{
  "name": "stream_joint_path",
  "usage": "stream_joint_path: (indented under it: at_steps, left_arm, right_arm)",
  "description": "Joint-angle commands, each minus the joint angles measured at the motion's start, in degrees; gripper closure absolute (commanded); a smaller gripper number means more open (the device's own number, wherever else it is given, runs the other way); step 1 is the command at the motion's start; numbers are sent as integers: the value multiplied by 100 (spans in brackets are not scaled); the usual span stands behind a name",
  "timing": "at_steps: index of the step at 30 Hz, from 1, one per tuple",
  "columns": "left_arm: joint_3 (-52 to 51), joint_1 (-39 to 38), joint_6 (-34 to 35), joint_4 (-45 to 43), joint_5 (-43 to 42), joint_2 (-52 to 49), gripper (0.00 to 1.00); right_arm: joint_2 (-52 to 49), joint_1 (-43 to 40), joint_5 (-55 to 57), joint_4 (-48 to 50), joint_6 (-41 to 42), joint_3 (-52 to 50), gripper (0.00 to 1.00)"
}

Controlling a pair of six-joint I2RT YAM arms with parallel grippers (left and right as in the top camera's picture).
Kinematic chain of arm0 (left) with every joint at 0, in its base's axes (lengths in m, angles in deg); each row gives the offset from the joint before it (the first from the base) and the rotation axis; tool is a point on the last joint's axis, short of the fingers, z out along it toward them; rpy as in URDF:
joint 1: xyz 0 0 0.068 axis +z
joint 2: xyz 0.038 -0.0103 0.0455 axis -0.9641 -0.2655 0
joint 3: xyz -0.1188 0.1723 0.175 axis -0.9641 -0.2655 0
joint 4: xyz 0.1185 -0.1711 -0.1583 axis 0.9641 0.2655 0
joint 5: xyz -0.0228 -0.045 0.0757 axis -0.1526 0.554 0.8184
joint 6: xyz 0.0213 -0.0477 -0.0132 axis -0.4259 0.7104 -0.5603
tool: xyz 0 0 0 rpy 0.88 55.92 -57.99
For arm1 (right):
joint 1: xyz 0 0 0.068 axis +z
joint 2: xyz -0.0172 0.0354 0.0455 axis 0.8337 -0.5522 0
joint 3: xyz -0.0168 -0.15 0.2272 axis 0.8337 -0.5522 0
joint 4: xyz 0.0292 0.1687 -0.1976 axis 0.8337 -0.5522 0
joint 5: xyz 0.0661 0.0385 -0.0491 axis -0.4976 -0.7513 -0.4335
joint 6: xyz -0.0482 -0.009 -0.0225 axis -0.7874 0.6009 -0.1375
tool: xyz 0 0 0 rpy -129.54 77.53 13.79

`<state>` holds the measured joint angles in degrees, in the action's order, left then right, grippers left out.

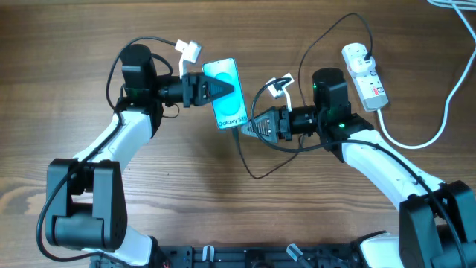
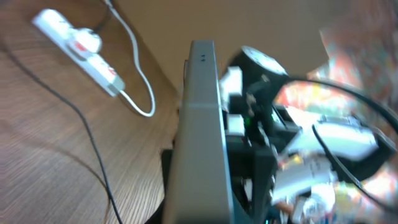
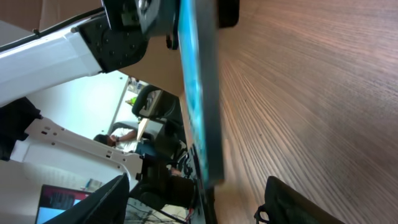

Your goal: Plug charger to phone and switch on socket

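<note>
Looking down from overhead, the left gripper [image 1: 222, 88] is pinching the phone [image 1: 229, 104] from its left edge and holding it screen-up in the upper middle of the frame. The right gripper [image 1: 245, 127] is pointing at the phone's lower end, where the charger [image 1: 243, 155] is looping away as a thin black line. The socket [image 1: 364, 73] is lying at the upper right, well apart from both. Both forearms are reaching inward from the lower corners, with the wrists roughly level and facing each other.

Turning to the left wrist view, the phone [image 2: 202, 137] is showing edge-on down the centre, with the socket [image 2: 81, 46] at the upper left. This claw's pads are not showing clearly here, so I am judging its hold from overhead.

Moving to the right wrist view, the phone [image 3: 198, 93] is running edge-on through the middle. The two dark fingers [image 3: 298, 202] are sitting wide apart at the bottom corners, gripping nothing I can make out. Whether the plug tip is seated is not readable. To do this step well, the left arm should be bracing the phone rigidly while the tip is being pushed straight along the phone's long axis, without twisting
</note>
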<state>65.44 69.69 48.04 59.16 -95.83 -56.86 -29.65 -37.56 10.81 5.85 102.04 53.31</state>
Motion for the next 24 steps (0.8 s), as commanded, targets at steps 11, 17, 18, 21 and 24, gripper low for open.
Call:
stream_joint_path:
  at_steps: [11, 17, 18, 21, 24]
  left_arm:
    - [-35, 15, 1296, 46, 1154, 111, 96]
    - [-35, -92, 1460, 94, 1150, 111, 96]
    - [-35, -142, 1460, 94, 1150, 111, 96]
    - [-35, -317, 1458, 90, 1152, 111, 96]
    - [-35, -363, 1458, 92, 1150, 111, 96]
  right_arm:
    - [-11, 4, 28, -98, -107, 85, 42]
    - [-11, 74, 142, -96, -72, 85, 45]
    - [-11, 87, 164, -94, -46, 85, 47]
    - [-11, 101, 245, -96, 35, 85, 55]
    - [-11, 101, 245, -96, 37, 85, 62]
